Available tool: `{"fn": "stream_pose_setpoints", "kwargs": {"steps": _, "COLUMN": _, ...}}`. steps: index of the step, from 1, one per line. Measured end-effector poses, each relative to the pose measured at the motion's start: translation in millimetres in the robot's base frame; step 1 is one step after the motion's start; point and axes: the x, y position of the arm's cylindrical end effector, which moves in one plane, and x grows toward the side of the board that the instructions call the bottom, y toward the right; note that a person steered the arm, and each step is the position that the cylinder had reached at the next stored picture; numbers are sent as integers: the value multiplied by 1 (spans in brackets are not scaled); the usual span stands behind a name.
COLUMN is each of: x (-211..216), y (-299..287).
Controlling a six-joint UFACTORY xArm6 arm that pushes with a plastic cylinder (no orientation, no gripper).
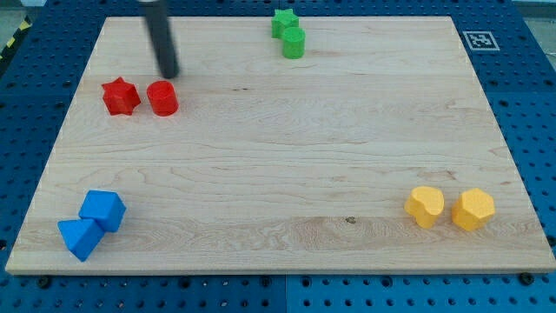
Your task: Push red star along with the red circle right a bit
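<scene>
The red star [120, 96] lies near the view's upper left of the wooden board [278, 148]. The red circle [162, 98] sits just to its right, close beside it with a small gap. My tip [169, 75] is at the end of the dark rod coming down from the view's top. It stands just above the red circle, slightly to its right, close to it but not clearly touching.
A green star [283, 22] and a green cylinder [294, 43] sit at the top centre. Two blue blocks [102, 209] [80, 237] lie at the bottom left. Two yellow blocks [425, 207] [473, 209] lie at the bottom right.
</scene>
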Motion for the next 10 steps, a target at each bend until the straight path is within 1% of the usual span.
{"fn": "stream_pose_setpoints", "kwargs": {"steps": 1, "x": 0, "y": -79}}
{"fn": "stream_pose_setpoints", "kwargs": {"steps": 2, "x": 10, "y": -100}}
{"fn": "stream_pose_setpoints", "kwargs": {"steps": 4, "x": 51, "y": -101}}
{"fn": "stream_pose_setpoints", "kwargs": {"steps": 5, "x": 56, "y": -101}}
{"fn": "stream_pose_setpoints", "kwargs": {"steps": 7, "x": 53, "y": -95}}
{"fn": "stream_pose_setpoints", "kwargs": {"steps": 10, "x": 56, "y": -19}}
